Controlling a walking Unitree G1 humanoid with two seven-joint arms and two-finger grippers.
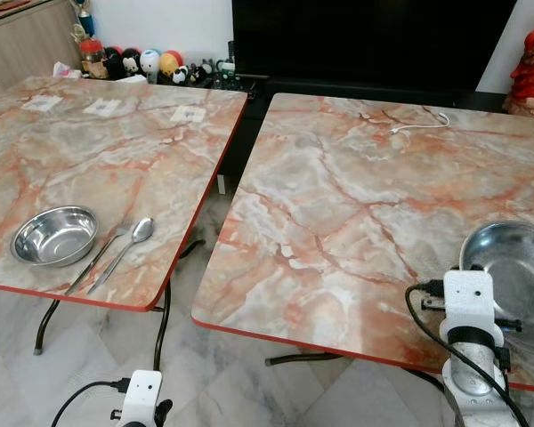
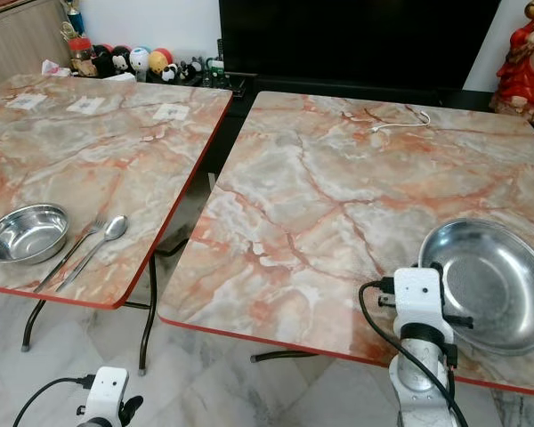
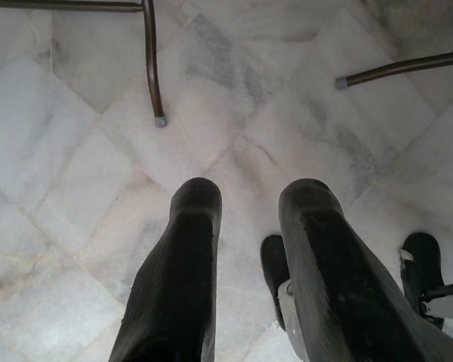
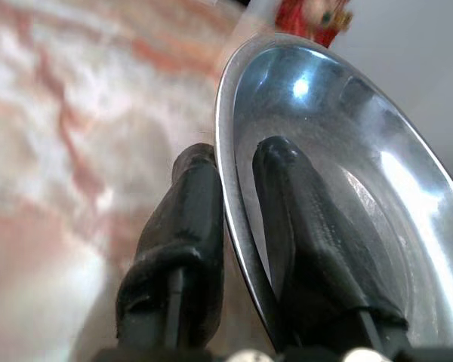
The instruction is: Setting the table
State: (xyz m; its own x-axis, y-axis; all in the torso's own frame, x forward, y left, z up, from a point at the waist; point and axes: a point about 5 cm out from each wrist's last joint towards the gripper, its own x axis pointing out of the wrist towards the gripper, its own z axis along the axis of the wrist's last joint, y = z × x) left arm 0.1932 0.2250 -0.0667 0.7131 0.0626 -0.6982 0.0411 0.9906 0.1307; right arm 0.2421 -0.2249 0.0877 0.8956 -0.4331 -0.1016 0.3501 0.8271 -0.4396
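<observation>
A little below counter height, the left end effector [image 3: 245, 200] is held low, with its two black fingers spread apart and nothing between them. White marble tiles and thin metal legs [image 3: 152, 64] are seen below it.

Close by, on the right, a big steel bowl [image 2: 489, 283] is gripped at its rim by the right end effector [image 4: 238, 181]. One finger [image 4: 185, 226] is pressed on the outside of the rim and the other finger is set inside the bowl. The bowl is placed at the near right part of the right counter [image 2: 338, 205].

On the left counter [image 1: 98, 169], a small steel bowl [image 1: 55, 236] is set near the front edge. A fork [image 1: 102, 253] and a spoon [image 1: 125, 251] are laid just beside it, side by side.

Farther back, a white cable [image 1: 420, 124] is seen on the right counter. Three paper cards [image 1: 102, 108] are laid along the far edge of the left counter.
</observation>
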